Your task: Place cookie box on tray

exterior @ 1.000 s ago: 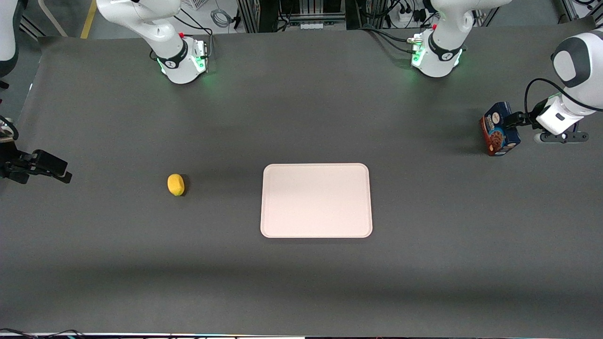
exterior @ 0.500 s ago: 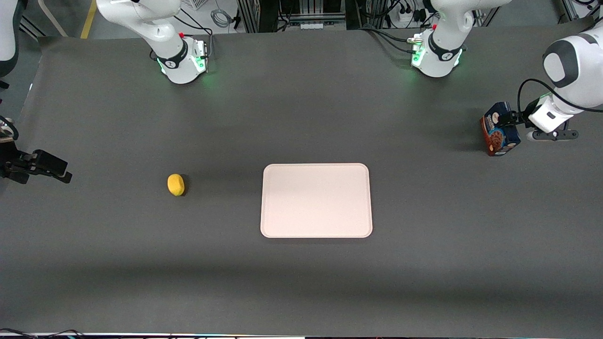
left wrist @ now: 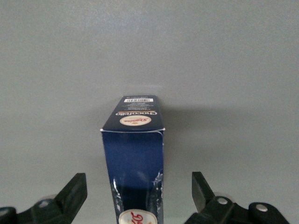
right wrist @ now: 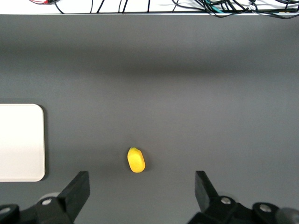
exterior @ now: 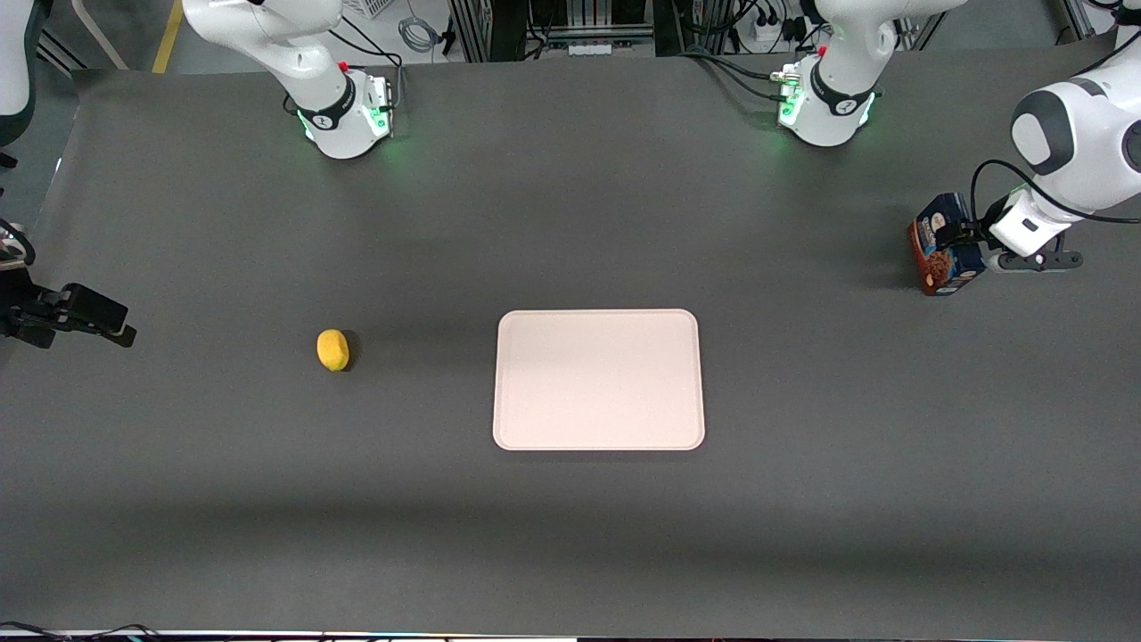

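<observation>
The dark-blue rectangular cookie box [left wrist: 136, 163] stands upright on the grey bench [exterior: 802, 401] at the working arm's end, between the tool's [left wrist: 138, 198] wide-open, empty fingers [left wrist: 72, 193], its long axis vertical.

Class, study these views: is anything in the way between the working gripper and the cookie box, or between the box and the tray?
Nothing visible. The gripper is open, its fingers either side of the upright cookie box. Only bare table lies between the box and the tray; the yellow lump sits toward the parked arm's end.
</observation>
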